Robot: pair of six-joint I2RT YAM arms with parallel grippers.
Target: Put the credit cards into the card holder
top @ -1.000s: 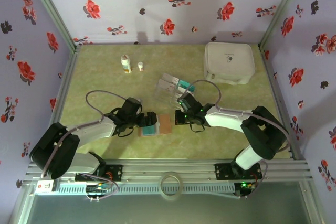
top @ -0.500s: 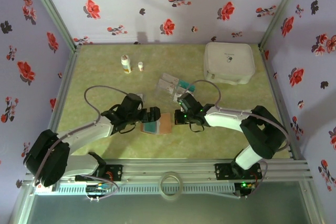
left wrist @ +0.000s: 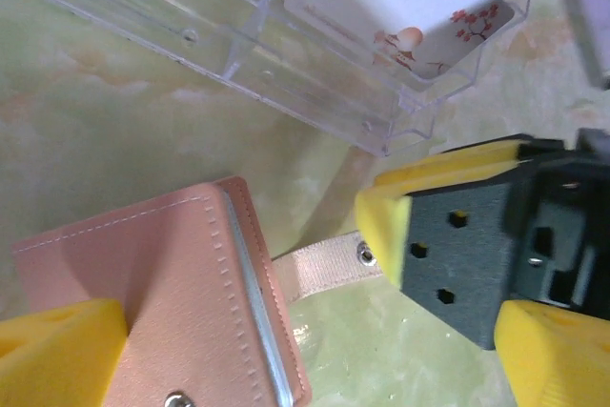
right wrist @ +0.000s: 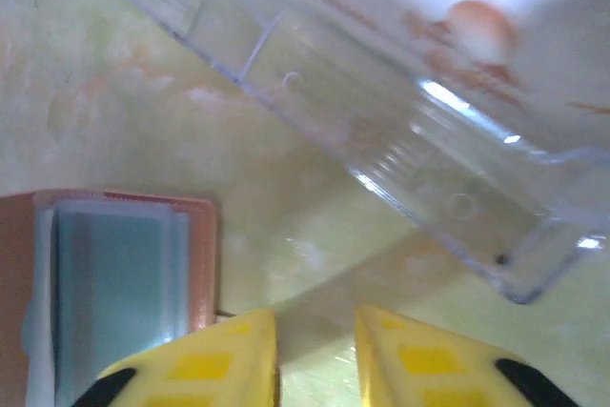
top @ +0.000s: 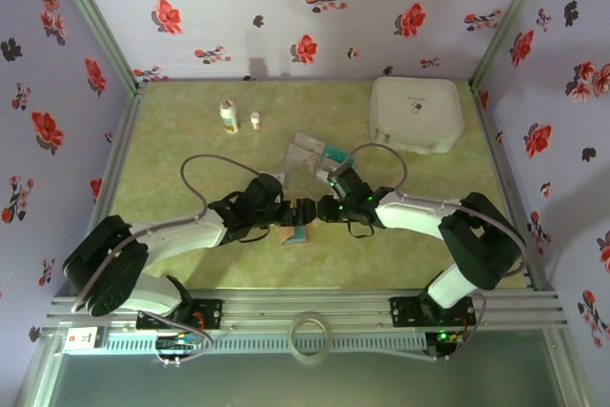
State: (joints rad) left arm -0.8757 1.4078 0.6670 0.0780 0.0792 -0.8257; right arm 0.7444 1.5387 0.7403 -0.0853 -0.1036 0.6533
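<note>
While our left gripper (left wrist: pixel 305 369) stands wide apart with the card holder (left wrist: pixel 143 293) between its fingers, the right gripper (right wrist: pixel 316 359) shows a narrow gap holding nothing. The holder lies just left of the right fingertips with a teal credit card (right wrist: pixel 114 274) in it. We judge the left arm nearer.

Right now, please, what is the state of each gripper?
Left gripper: open wide, the wallet between its fingers, not clamped.
Right gripper: slightly open, holding nothing.
</note>
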